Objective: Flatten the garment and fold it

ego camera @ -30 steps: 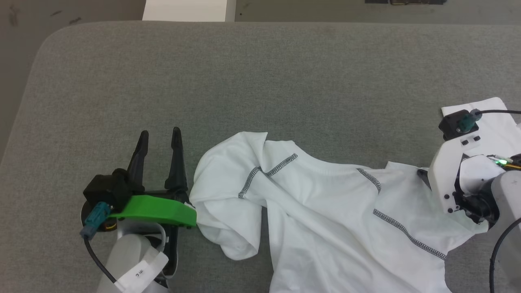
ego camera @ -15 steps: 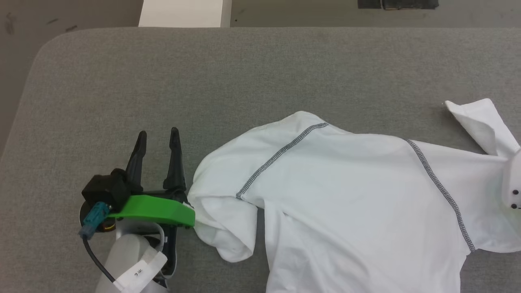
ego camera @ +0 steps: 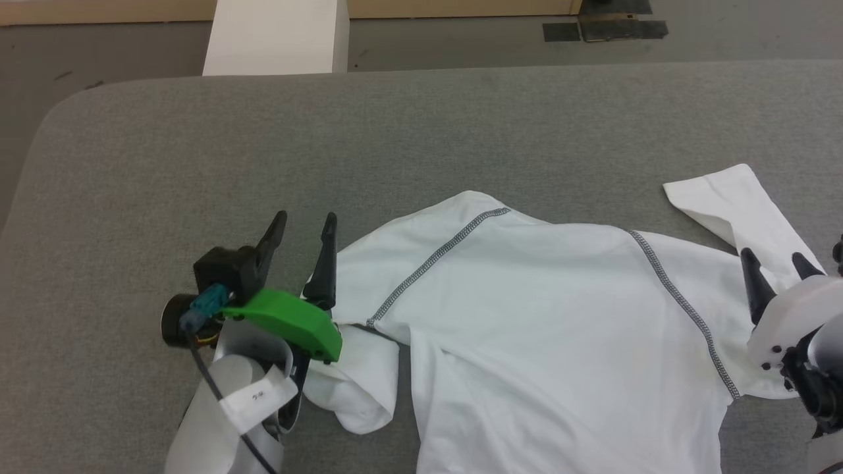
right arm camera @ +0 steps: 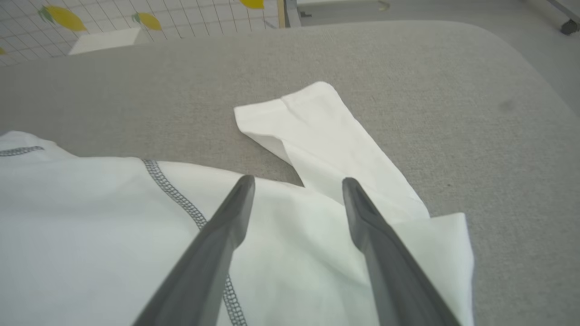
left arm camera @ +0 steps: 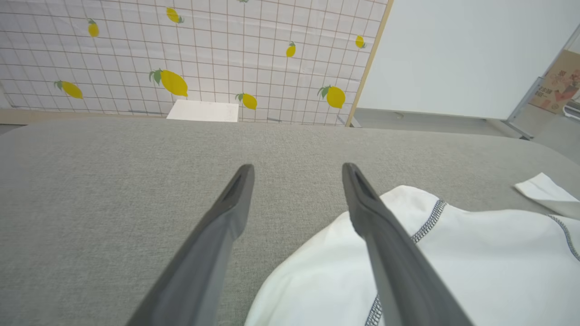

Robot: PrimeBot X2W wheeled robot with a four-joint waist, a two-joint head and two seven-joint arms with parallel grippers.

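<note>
You are partway through flattening, and no fold is made yet. The white shirt lies on the grey worktop along its near edge, toward the right, with its body spread fairly smooth. The sleeve on your left is bunched and doubled under, and the sleeve on your right kinks toward the far edge. The left gripper sits beside the bunched sleeve and the right gripper over the other shoulder. Both have their jaws apart and hold nothing. I judge both sleeves need laying out before folding.

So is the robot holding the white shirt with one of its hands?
No, nothing is held. The left gripper and right gripper both stand open, one at each end of the shirt.
</note>
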